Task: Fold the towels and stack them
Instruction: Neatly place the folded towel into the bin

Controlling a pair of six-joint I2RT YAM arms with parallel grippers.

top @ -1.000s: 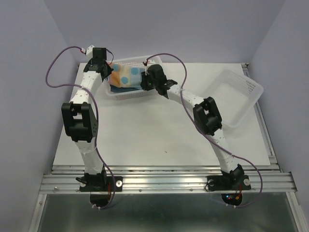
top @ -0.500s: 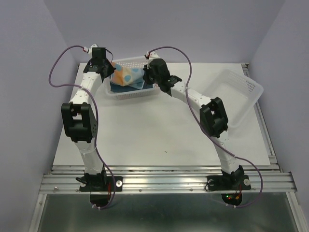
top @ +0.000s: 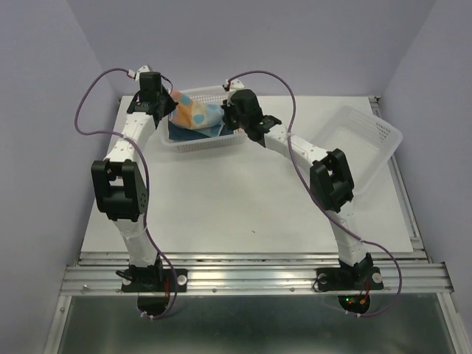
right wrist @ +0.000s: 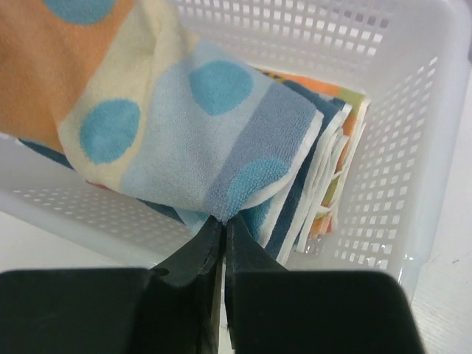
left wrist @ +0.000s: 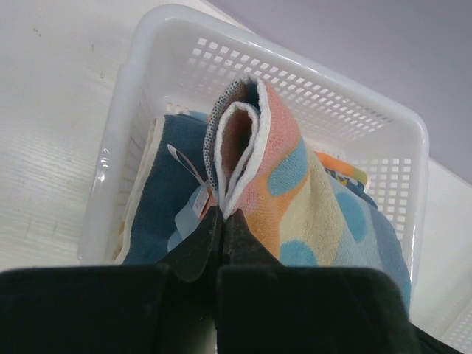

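At the far left corner of the white table (top: 221, 199) stands a white perforated plastic basket (top: 199, 145), and both arms reach into it from either side. A soft towel banded in orange, cream and pale blue with blue dots (top: 193, 112) hangs between them, lifted over the basket's middle. The left gripper (left wrist: 221, 215) has its jaws pressed tight together on the doubled, white-backed edge of this towel. The right gripper (right wrist: 223, 221) pinches the opposite corner the same way, with no gap showing between its fingers. Under the raised cloth lies a folded dark blue towel (left wrist: 166, 169), and against the basket's wall sits a stack of folded towels with white, orange and blue edges (right wrist: 324, 155). Most of these are covered by the hanging towel, so their patterns cannot be made out. From above, the black wrists hide the fingertips themselves. A second white perforated basket (top: 365, 147) sits at the table's right edge, well apart, and seems tilted.
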